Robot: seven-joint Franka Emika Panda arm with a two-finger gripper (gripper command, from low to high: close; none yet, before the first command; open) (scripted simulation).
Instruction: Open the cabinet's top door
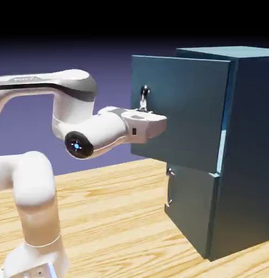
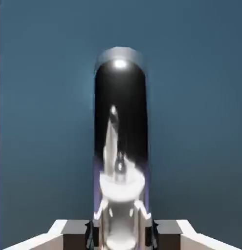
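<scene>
The dark teal cabinet (image 1: 250, 152) stands at the exterior view's right. Its top door (image 1: 185, 119) is swung a little way out from the body, with a pale gap along its hinge side. My gripper (image 1: 143, 110) is at the door's silver bar handle (image 1: 143, 96), near the door's free edge. In the hand view that handle (image 2: 120, 122) runs up from between my fingertips (image 2: 74, 233), filling the space at my gripper (image 2: 120, 234), with the teal door (image 2: 44, 122) behind it. The gripper is shut on the handle.
The shorter lower door (image 1: 191, 212) sits flush below, with its own small silver handle (image 1: 169, 187). The cabinet rests on a wooden table (image 1: 114, 217). My white arm (image 1: 76, 108) reaches across from the exterior view's left.
</scene>
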